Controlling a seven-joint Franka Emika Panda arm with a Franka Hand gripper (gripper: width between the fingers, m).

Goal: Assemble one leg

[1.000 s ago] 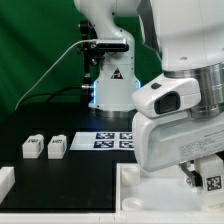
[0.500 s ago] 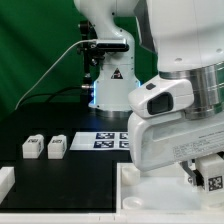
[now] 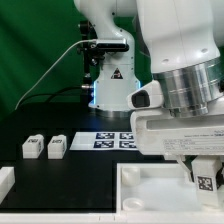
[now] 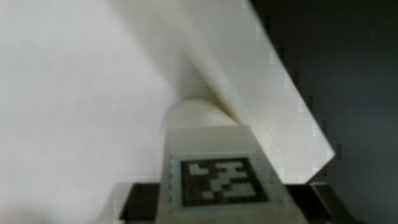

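My gripper point(image 3: 204, 180) is shut on a leg point(image 3: 206, 183), a small white block with a black-and-white tag, and holds it low over the large white panel point(image 3: 160, 190) at the exterior view's lower right. In the wrist view the held leg point(image 4: 217, 165) sits between the dark fingers point(image 4: 143, 200), its tip against the panel point(image 4: 89, 90) by a raised edge point(image 4: 267, 90). Two more legs point(image 3: 32, 148) point(image 3: 57, 147) stand on the black table at the exterior view's left. The arm hides much of the panel.
The marker board point(image 3: 115, 140) lies flat on the table behind the panel. A white piece point(image 3: 5, 181) shows at the exterior view's lower left edge. The robot base point(image 3: 110, 85) stands at the back against a green backdrop.
The arm has turned at the wrist, with the leg still held low over the panel. The other legs have not moved.
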